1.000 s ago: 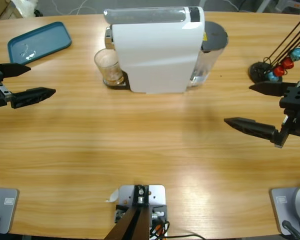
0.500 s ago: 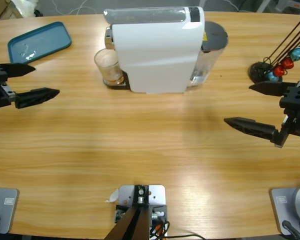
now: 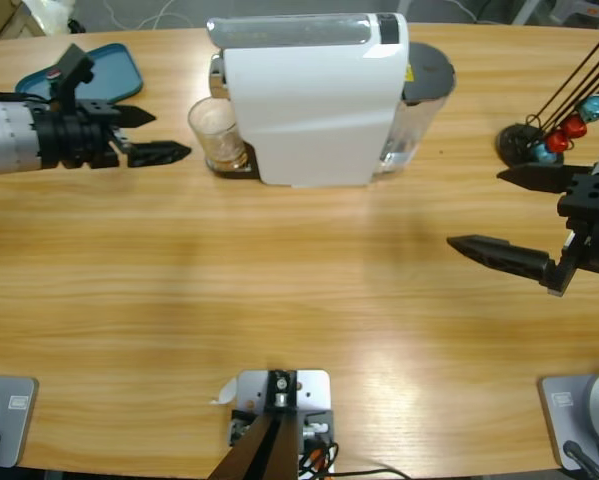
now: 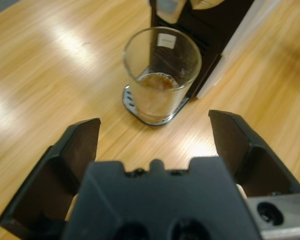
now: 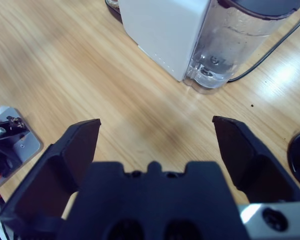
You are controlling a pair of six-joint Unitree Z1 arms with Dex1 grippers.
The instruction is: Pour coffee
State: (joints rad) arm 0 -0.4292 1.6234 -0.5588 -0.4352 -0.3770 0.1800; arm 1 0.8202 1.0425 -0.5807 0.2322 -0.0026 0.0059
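Left gripper (image 3: 159, 135), jaws wide and empty, faces the small clear glass tumbler (image 4: 161, 72) of amber-brown coffee (image 4: 155, 82) just ahead under the white machine (image 3: 314, 100); centring both jaws before closing would prevent tipping.

The high camera looks straight down on the whole worktop (image 3: 279, 290) from well above. The left wrist camera sits close in, looking along its claw (image 4: 155, 130) down at the glass tumbler (image 4: 161, 75) by the white machine (image 3: 314, 100), both also in the high view. The right wrist camera looks from farther off at the machine's other end and its clear water tank (image 5: 240, 45).
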